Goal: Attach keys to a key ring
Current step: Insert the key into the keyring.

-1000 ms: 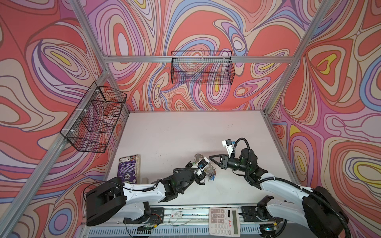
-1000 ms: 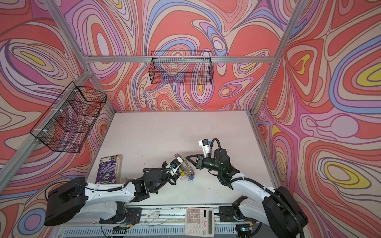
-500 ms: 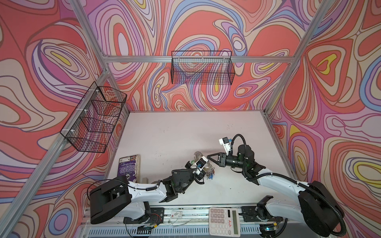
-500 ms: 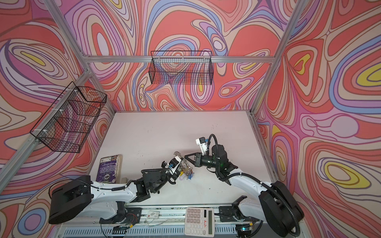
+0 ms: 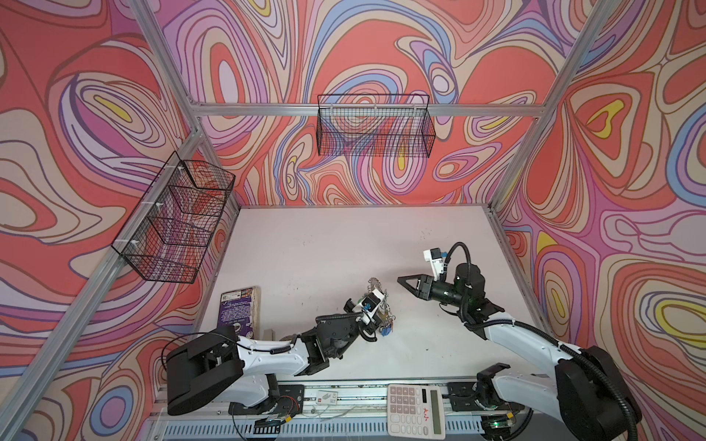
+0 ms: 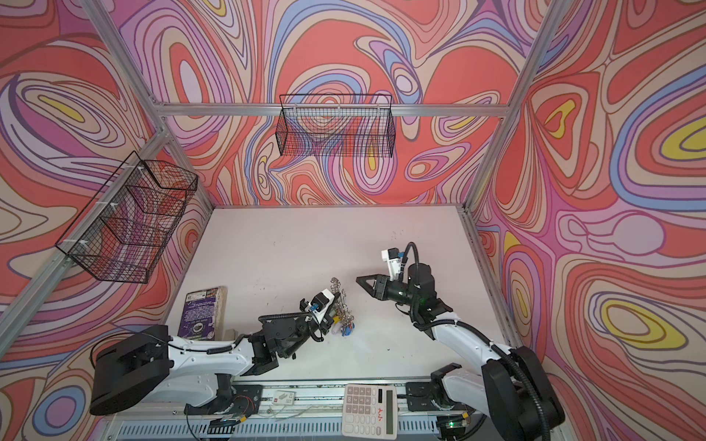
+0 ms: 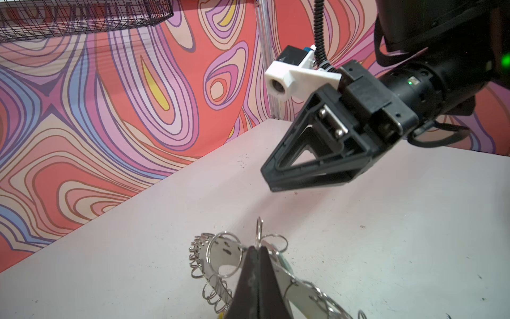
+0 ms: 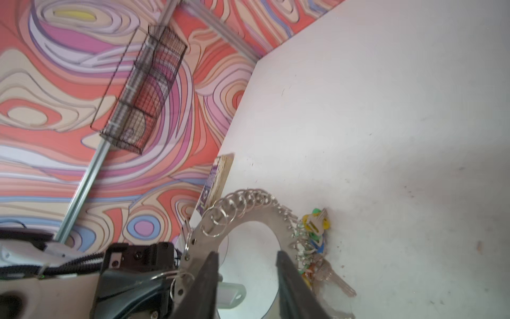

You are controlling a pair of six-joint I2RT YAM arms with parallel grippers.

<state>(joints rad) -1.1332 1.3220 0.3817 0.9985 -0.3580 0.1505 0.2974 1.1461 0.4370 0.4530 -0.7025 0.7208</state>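
- Left gripper point(image 7: 258, 255): jaws pressed together, pinching key ring point(image 7: 225, 250) at its rim; ring's lower arc cut off in wrist view.
- Keys point(image 8: 317, 230): bunched on ring's rim, well above table point(image 5: 344, 244); count unclear.
- Right gripper point(image 5: 400, 280): spread, empty, near ring, not touching.
- Far half of table open.

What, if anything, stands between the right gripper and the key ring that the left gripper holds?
Nothing visible does. The right gripper, open, faces the key ring across a bare gap above the table. The left gripper clamps the ring's rim at one side, and the keys hang at the other.
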